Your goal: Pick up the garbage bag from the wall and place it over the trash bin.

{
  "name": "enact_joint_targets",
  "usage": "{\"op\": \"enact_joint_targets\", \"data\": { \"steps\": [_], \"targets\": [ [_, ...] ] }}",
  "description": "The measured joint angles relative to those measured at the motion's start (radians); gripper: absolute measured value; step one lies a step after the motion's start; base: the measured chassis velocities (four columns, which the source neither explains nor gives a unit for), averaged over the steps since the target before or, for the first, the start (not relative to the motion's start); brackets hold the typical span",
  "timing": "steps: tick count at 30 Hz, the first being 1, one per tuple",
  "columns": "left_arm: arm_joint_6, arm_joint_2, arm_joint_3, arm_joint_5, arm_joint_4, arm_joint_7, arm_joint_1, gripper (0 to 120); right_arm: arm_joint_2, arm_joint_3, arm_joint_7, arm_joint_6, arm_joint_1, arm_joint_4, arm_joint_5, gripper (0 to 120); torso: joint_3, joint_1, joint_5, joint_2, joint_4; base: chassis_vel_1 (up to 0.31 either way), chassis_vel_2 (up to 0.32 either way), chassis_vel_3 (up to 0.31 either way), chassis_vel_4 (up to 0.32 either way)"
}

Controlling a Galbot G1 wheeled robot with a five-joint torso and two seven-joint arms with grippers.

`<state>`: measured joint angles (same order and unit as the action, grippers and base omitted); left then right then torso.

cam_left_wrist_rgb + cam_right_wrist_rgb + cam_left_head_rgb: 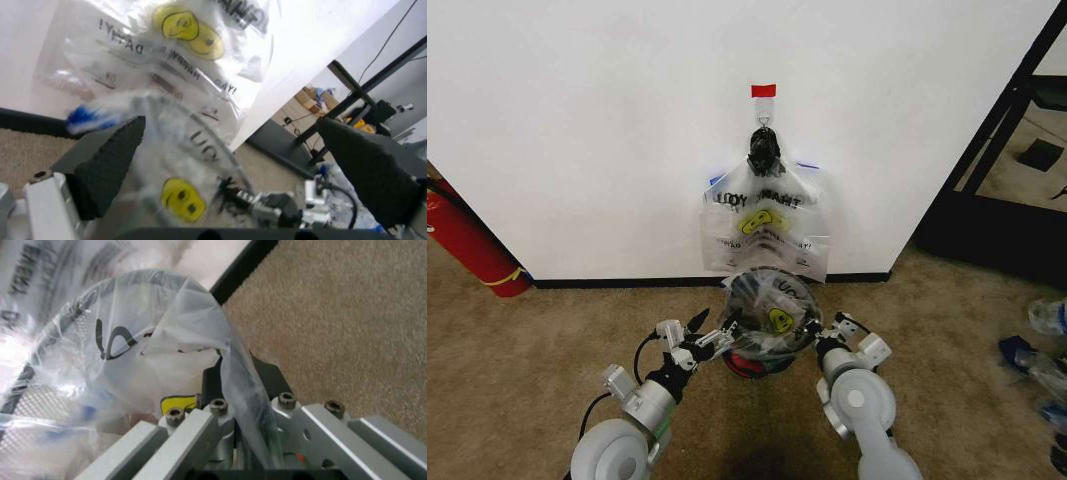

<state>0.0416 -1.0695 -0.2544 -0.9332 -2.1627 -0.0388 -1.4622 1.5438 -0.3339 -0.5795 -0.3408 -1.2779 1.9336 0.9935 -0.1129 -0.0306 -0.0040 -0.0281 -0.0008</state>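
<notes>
The garbage bag point(772, 305), clear film with a yellow smiley, lies draped over the top of the small black trash bin point(748, 363), whose red base stands on the carpet just below the white wall point(597, 130). My left gripper point(710, 335) sits at the bin's left rim. Its black fingers point(110, 160) are spread wide, and the bag point(180, 197) bulges in front of them, a blue handle close to one pad. My right gripper point(815, 335) is at the bin's right rim. In its wrist view it is shut point(235, 390) on a fold of the bag point(167, 320).
A bunch of matching bags point(767, 225) hangs from a black knot point(763, 150) under a red tape strip point(764, 91). A red fire extinguisher point(467, 240) leans at the left. A black frame point(1017, 130) and loose plastic litter point(1047, 360) are on the right.
</notes>
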Motion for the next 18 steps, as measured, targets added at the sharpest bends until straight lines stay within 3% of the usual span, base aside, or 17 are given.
{"op": "enact_joint_targets", "data": {
  "steps": [5, 18],
  "targets": [
    [0.001, 0.001, 0.0, 0.003, -0.014, 0.003, 0.01, 100, -0.004, 0.002, 0.043, -0.023, -0.012, -0.008, -0.01, 1, 0.0, 0.0, 0.0, 0.0, -0.0002, 0.0, 0.0, 0.0, 0.0],
    [0.007, -0.001, -0.007, 0.008, -0.039, 0.012, 0.006, 100, -0.027, -0.003, 0.101, -0.047, -0.053, -0.003, -0.03, 51, 0.0, 0.0, 0.0001, 0.0, -0.0001, 0.0, 0.0, 0.0, 0.0]
  ]
}}
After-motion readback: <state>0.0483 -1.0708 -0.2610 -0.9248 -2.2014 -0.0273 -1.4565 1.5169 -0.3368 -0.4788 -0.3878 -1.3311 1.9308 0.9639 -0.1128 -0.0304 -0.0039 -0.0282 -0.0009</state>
